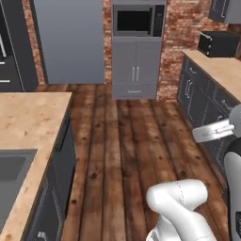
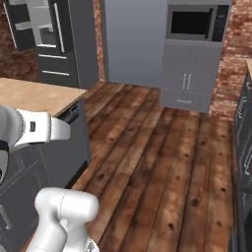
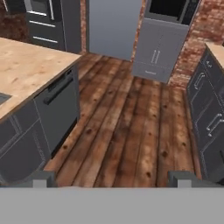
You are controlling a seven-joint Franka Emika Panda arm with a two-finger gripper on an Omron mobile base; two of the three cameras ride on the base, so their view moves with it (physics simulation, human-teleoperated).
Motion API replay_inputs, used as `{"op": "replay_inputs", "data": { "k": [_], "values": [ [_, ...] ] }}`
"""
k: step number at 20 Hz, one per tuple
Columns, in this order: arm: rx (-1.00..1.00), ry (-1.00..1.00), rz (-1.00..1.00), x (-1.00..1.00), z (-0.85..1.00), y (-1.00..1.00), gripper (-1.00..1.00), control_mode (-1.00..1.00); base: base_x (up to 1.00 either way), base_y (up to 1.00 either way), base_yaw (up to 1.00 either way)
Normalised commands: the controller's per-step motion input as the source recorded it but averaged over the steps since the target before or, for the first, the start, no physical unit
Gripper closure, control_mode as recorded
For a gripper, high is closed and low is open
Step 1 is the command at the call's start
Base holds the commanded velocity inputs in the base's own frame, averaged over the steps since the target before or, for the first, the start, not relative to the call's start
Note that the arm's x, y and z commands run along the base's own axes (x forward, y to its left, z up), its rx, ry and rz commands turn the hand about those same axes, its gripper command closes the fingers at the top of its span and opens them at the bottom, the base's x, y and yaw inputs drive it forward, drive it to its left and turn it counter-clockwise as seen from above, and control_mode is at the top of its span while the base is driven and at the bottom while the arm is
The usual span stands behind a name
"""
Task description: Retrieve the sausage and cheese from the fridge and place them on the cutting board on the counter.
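The fridge point(image 2: 54, 44) stands tall and dark grey at the far left, with white bar handles; it is also in the hand view point(image 3: 43, 19) and at the left edge of the left base view point(image 1: 9, 52). Its inside is partly visible through the open left door from here. A beige counter point(image 3: 26, 65) runs along the left, seen too in both base views point(image 1: 28, 117) point(image 2: 34, 96). My gripper point(image 3: 111, 180) hangs over the wooden floor, well short of the fridge, open, with nothing between its fingertips point(image 3: 41, 178). The sausage, cheese and cutting board are out of view.
A sink point(image 1: 9, 172) is set into the left counter. Straight ahead is a grey tall cupboard with a built-in microwave point(image 1: 136, 21). On the right, another counter point(image 1: 221, 70) carries a black oven box point(image 1: 216, 43). Plank floor point(image 3: 127, 122) lies open between them.
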Motion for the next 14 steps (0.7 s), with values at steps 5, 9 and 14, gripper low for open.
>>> {"op": "replay_inputs", "data": {
  "k": [5, 9, 14],
  "values": [
    [0.0, 0.0, 0.0, 0.0, 0.0, 0.0, -1.0, 1.0, 1.0, 0.01, 0.0],
    [0.0, 0.0, 0.0, 0.0, 0.0, 0.0, -1.0, 1.0, 1.0, 0.19, 0.03],
    [0.0, 0.0, 0.0, 0.0, 0.0, 0.0, -1.0, 1.0, 1.0, 0.11, 0.05]
  ]
}}
